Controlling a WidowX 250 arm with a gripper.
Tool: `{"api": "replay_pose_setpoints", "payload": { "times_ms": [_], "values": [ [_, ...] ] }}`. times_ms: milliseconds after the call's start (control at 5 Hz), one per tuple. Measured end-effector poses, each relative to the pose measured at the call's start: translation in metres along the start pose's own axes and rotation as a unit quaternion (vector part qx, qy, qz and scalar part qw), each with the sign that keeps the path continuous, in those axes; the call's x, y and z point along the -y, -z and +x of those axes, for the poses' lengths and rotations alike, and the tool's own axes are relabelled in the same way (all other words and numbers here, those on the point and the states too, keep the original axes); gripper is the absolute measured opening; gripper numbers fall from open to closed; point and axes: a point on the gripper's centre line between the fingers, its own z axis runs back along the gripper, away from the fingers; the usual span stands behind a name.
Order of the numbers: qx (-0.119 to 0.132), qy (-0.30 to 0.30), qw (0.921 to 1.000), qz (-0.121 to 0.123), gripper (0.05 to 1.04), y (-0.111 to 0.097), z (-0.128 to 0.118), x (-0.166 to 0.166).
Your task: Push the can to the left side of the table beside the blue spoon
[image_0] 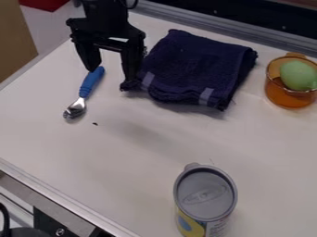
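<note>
At lower R of view, on the white bench (142,146), stood the grey-topped cylindrical can (205,194), long axis vert.; it lay diagonally below and R of the black two-finger end effector (110,78), open, empty, nr. the blue-handled metal spoon (91,83).

Shiny metal can lid (205,193)

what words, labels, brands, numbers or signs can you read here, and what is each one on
None that can be read.
Can: small dark print on the white part of its label, too small to read.
Can's lid: faint raised marks, not clear enough to call letters.
Blue spoon and dark cloth: no lettering that I can make out.
</note>
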Motion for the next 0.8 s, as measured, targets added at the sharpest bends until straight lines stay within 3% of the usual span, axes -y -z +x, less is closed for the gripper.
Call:
{"api": "replay_pose_setpoints", "payload": {
  "times_ms": [400,800],
  "values": [
    [-0.031,-0.022,0.9993,0.003,1.001,0.006,-0.026,0.02],
    [-0.029,-0.089,0.9952,-0.029,1.001,-0.016,-0.066,0.075]
  ]
}}
